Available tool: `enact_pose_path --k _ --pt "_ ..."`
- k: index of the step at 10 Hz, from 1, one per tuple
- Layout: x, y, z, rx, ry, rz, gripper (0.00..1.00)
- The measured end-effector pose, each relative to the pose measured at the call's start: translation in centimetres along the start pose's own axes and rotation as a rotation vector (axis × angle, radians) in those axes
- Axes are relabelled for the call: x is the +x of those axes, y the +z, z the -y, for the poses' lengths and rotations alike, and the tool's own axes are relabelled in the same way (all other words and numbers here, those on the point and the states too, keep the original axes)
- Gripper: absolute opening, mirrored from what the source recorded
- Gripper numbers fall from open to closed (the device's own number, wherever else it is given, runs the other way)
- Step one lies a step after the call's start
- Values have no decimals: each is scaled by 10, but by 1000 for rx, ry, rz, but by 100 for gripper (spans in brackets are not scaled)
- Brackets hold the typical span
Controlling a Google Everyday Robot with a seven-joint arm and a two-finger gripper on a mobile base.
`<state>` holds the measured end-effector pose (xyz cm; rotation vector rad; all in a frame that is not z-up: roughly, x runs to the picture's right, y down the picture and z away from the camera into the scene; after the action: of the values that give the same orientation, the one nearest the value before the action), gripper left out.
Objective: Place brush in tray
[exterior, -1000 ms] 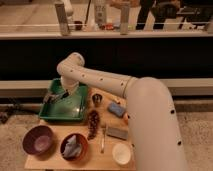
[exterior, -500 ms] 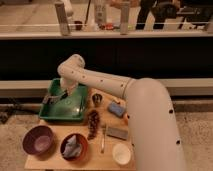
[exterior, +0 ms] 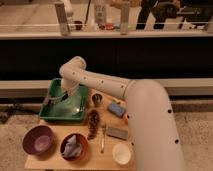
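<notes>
Hovering where it was, the closed gripper (exterior: pixel 61 97) dips into the tray (exterior: pixel 77 108) at the surface's (exterior: pixel 100 159) ten o'clock, arm arched from four o'clock.

No writing, label, brand mark or number can be read anywhere here. The large green rectangular plastic tray (exterior: pixel 70 113), the white robot arm (exterior: pixel 150 115) and its gripper (exterior: pixel 62 96), which is down inside that tray, show only plain surfaces. The pale upright bottle (exterior: pixel 101 11) on the far ledge (exterior: pixel 165 34) may carry a label, but nothing on it is legible.
</notes>
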<state>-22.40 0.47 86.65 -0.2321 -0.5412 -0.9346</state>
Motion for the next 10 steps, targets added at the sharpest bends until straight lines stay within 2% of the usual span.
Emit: enact_pose_path --k 4,10 --pt "2 5 -6 8 -29 14 3" --pt "4 7 -14 17 -36 22 3"
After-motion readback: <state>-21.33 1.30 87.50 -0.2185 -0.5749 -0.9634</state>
